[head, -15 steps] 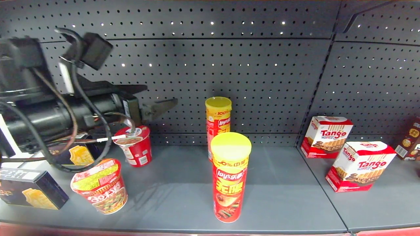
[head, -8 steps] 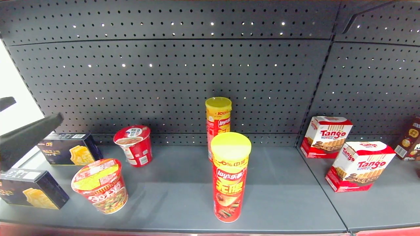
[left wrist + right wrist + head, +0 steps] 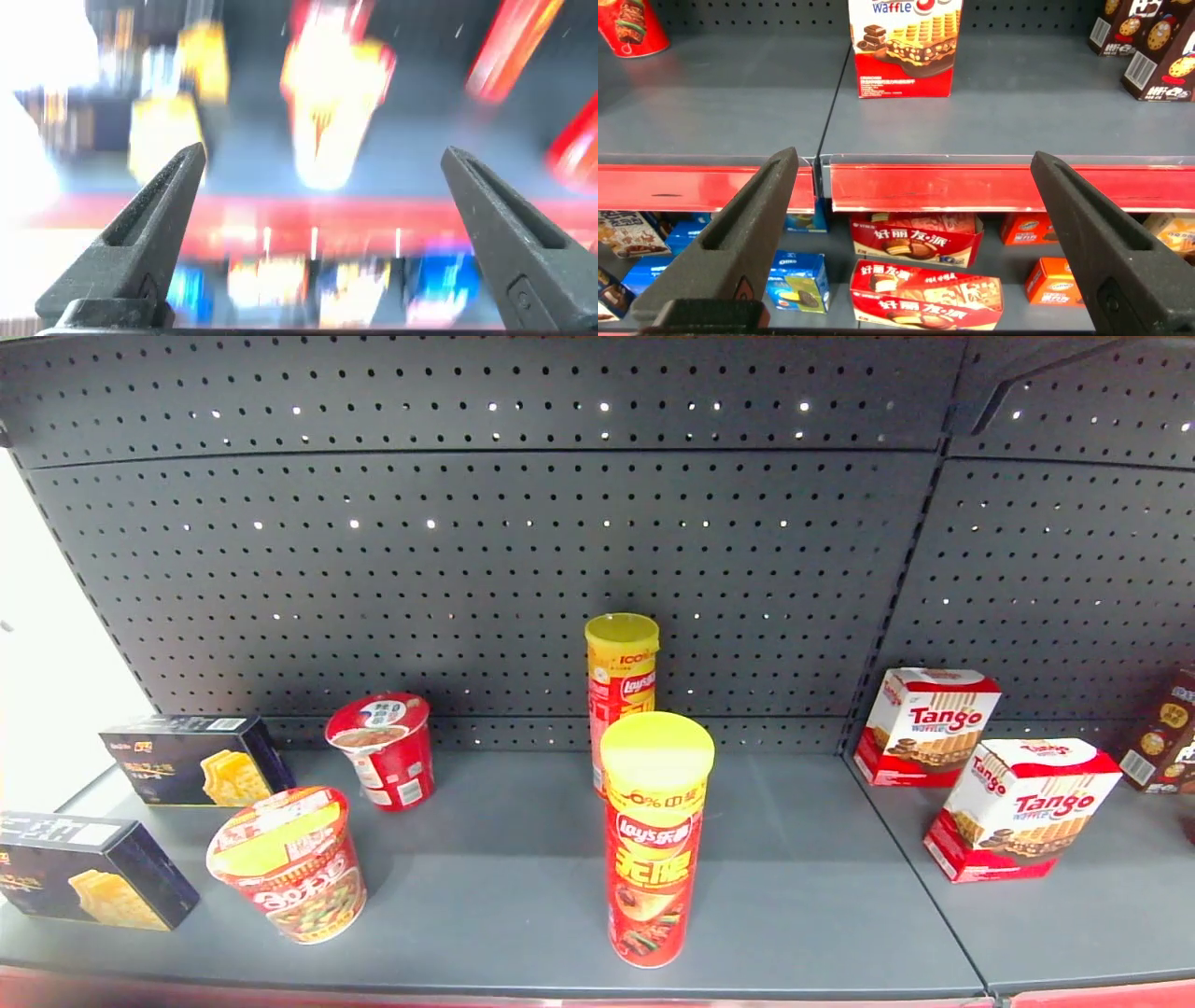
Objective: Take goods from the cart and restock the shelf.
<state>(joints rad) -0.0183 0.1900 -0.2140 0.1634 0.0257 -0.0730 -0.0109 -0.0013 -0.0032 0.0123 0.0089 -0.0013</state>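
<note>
The grey shelf (image 3: 523, 868) holds a small red noodle cup (image 3: 383, 749) standing upright near the back wall. A larger upright noodle cup (image 3: 289, 863) sits nearer the front. Two tall chip cans (image 3: 653, 840) stand in line at the middle. My left gripper (image 3: 322, 154) is open with nothing between its fingers, and beyond it lies a blurred shelf with a yellow-red cup (image 3: 327, 103). My right gripper (image 3: 915, 157) is open and empty in front of the shelf's red edge strip (image 3: 924, 187), below a wafer box (image 3: 906, 47).
Two dark cracker boxes (image 3: 191, 761) lie at the shelf's left end. Two red-white wafer boxes (image 3: 1022, 807) and a dark box (image 3: 1162, 737) sit on the right section. A lower shelf carries several snack boxes (image 3: 915, 243). Bare shelf floor lies between the cups and the cans.
The left arm drew back from the small red noodle cup and left the head view to the left. The cup stayed standing on the shelf.
</note>
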